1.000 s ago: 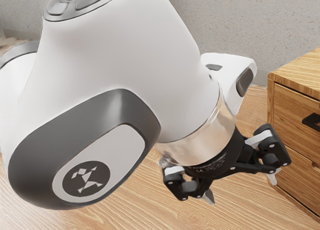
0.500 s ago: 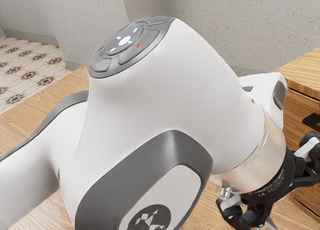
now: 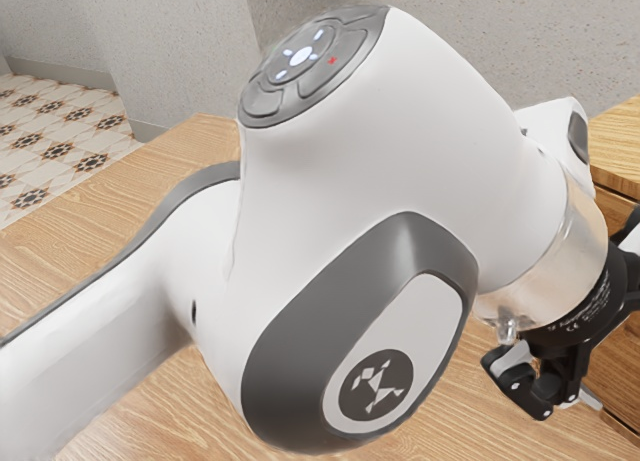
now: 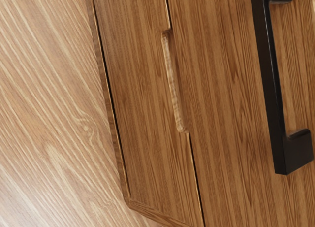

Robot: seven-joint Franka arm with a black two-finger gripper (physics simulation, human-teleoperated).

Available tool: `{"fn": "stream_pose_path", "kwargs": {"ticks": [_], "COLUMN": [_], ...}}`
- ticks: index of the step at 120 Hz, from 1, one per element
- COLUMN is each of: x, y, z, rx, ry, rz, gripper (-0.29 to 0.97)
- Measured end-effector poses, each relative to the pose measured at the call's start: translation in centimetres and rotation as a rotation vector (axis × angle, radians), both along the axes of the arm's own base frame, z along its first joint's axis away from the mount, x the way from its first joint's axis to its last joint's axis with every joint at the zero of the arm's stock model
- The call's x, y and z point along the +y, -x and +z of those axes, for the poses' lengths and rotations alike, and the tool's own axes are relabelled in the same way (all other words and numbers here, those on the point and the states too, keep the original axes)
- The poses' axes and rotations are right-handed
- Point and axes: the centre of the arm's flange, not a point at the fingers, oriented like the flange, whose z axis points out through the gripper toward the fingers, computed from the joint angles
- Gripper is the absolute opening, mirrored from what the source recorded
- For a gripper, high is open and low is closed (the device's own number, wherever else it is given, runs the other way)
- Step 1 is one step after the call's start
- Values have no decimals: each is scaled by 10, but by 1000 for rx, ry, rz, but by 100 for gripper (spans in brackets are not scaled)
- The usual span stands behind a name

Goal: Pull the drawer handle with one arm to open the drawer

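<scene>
A wooden drawer cabinet (image 3: 616,133) stands at the exterior view's right edge, mostly hidden behind my arm. My black gripper (image 3: 585,356) is close in front of the cabinet's face and is cut off by the frame edge. In the wrist view the hand faces the drawer fronts from close range. The black bar handle (image 4: 275,84) on one drawer front (image 4: 231,113) lies off to one side of the camera's centre. The neighbouring drawer front (image 4: 142,113) has a shallow wooden finger recess (image 4: 173,84). Both drawers sit flush with the cabinet.
The light wooden tabletop (image 3: 120,231) carries the cabinet and runs under my arm. A grey wall (image 3: 150,41) and a patterned tile floor (image 3: 50,131) lie beyond the table. My white arm link (image 3: 380,211) blocks much of the exterior view.
My arm has swung toward the exterior view's right and closer to the cabinet. The gripper now sits at the frame edge against the drawer fronts, and the arm hides more of the cabinet.
</scene>
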Motion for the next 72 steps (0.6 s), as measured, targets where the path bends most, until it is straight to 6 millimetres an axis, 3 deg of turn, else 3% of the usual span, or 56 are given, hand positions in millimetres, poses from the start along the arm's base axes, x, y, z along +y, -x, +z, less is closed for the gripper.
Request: {"fn": "stream_pose_path", "kwargs": {"ticks": [12,25,72], "x": [-4,4,7], "y": [-12,-26,-50], "z": [-6,-9,-12], "rx": [3,5,-14], "ry": [5,11,25], "rz": [11,40,75], "gripper": [65,65,65]}}
